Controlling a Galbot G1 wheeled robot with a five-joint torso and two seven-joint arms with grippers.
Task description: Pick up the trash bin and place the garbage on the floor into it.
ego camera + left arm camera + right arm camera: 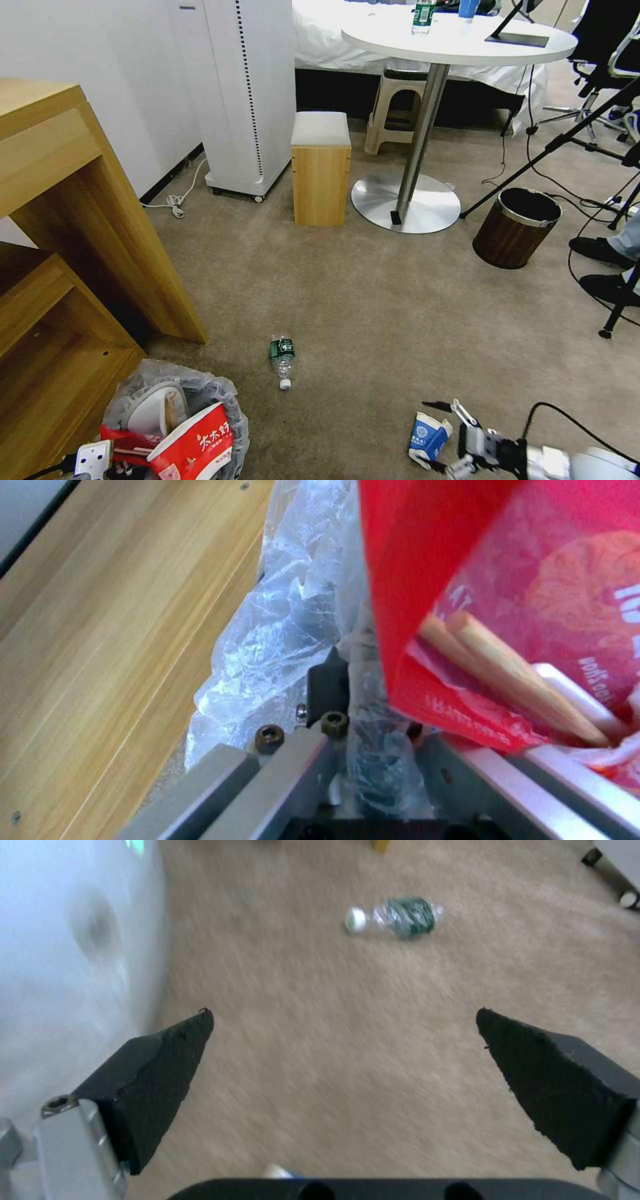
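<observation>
Nearest, at the left, the trash bin [175,427] hangs from the left gripper [347,715], whose jaws are clamped over its rim and crinkly liner. It is already well loaded: a red-white paper bowl [193,445], a white slipper [155,408] and a red wrapper [460,605] with wooden sticks [513,675] inside. At the near right, the right gripper [343,1060] hovers low over the floor [373,313] with its jaws spread wide and nothing between them, just beside the blue-white carton [427,437] lying on the carpet. Farther out, near the middle, the green-label bottle [283,359] lies on its side. So, by my reckoning, most of the job is done (carton and bottle remain).
</observation>
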